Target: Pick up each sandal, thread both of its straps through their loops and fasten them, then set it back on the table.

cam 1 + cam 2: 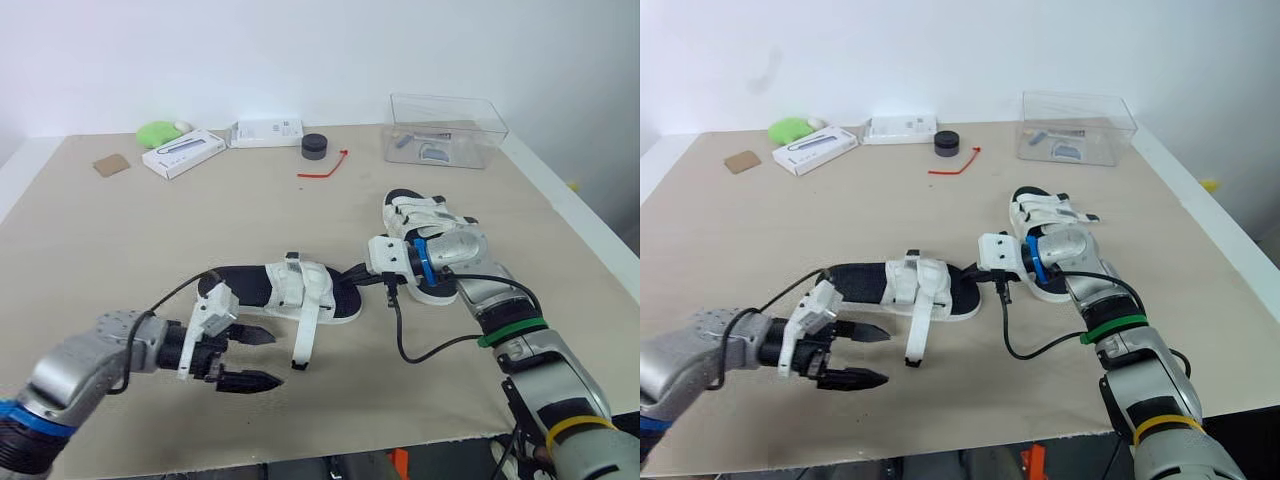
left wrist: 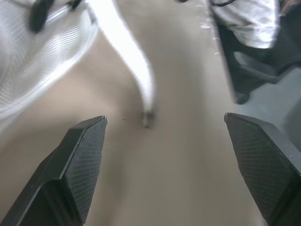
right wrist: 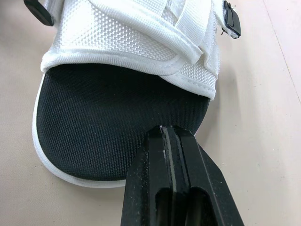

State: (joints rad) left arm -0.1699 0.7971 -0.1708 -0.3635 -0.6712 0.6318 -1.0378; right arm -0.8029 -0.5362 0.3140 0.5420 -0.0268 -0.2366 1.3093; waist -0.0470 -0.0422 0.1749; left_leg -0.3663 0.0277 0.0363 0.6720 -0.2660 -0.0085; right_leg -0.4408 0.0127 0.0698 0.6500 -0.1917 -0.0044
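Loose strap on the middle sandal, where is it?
Left eye view: the strap lies off the middle sandal, just beyond the open left end effector.

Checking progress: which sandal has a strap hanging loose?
The middle sandal, nearer the left gripper: its white strap trails onto the table, unlike the right sandal.

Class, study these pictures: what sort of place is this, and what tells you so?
Probably a lab or workshop test bench: a beige table against a bare white wall, a near sandal and a far sandal laid out, a clear plastic box behind.
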